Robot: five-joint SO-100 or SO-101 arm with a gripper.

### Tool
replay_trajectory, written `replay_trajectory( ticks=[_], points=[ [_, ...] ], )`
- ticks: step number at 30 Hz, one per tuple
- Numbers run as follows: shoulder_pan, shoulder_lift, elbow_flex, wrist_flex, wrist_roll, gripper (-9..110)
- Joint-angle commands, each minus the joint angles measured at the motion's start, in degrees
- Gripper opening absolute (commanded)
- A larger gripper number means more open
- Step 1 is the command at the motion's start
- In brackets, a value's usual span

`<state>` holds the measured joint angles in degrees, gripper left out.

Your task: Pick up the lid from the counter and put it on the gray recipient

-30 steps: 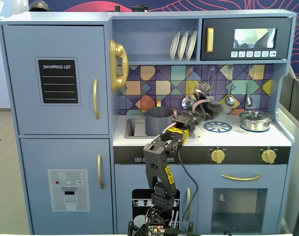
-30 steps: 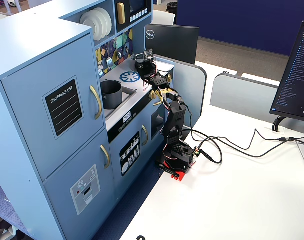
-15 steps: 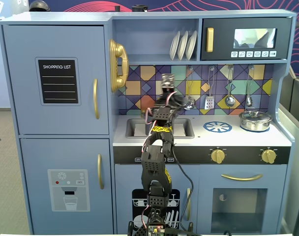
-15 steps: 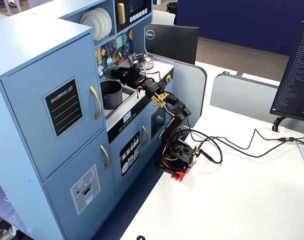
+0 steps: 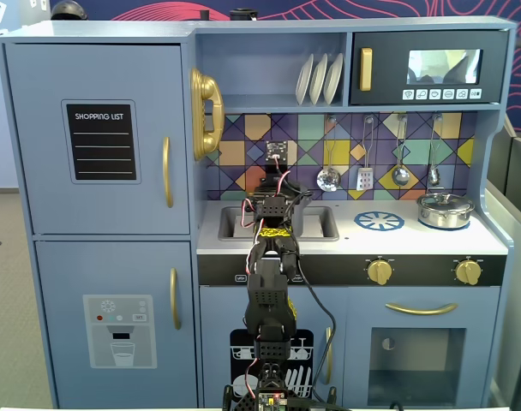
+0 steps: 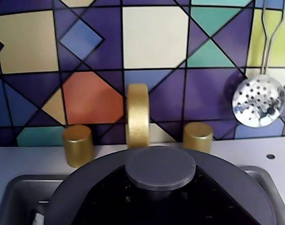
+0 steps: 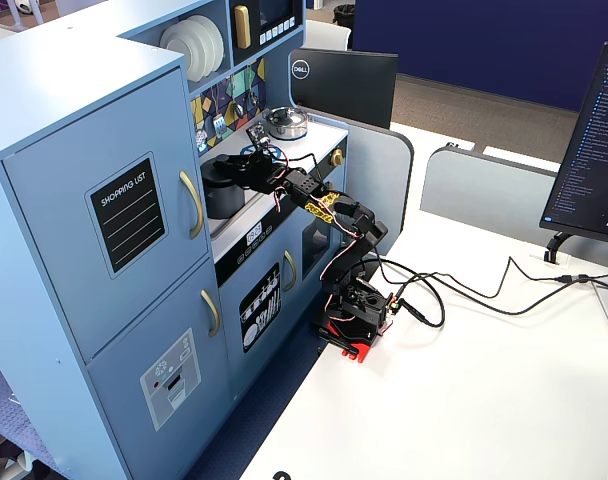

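The dark-gray lid (image 6: 86, 183) fills the lower wrist view, its round knob (image 6: 160, 166) in the middle. My gripper (image 6: 160, 190) has its black jaws on either side of the knob's stem and is shut on it. In a fixed view the lid (image 7: 220, 163) sits level at the top of the gray recipient (image 7: 220, 195), which stands in the sink; I cannot tell whether it rests on the rim. My gripper (image 7: 244, 160) reaches over it from the front. In the front fixed view my arm (image 5: 273, 257) hides the pot and lid.
The gold faucet (image 6: 138, 115) and two gold taps (image 6: 78, 144) stand just behind the lid, against the tiled wall. A skimmer (image 6: 258, 100) hangs at right. The shiny silver pot (image 5: 446, 210) sits on the right burner. The sink basin (image 6: 20, 197) shows at lower left.
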<state>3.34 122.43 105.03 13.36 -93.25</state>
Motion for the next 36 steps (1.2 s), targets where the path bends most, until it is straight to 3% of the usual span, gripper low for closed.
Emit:
replay_trajectory(
  ticks=[1, 36],
  points=[
    [-1.14, 3.78, -0.26, -2.2, 0.44, 0],
    [-1.32, 0.18, 5.19, -8.7, 1.05, 0]
  ],
)
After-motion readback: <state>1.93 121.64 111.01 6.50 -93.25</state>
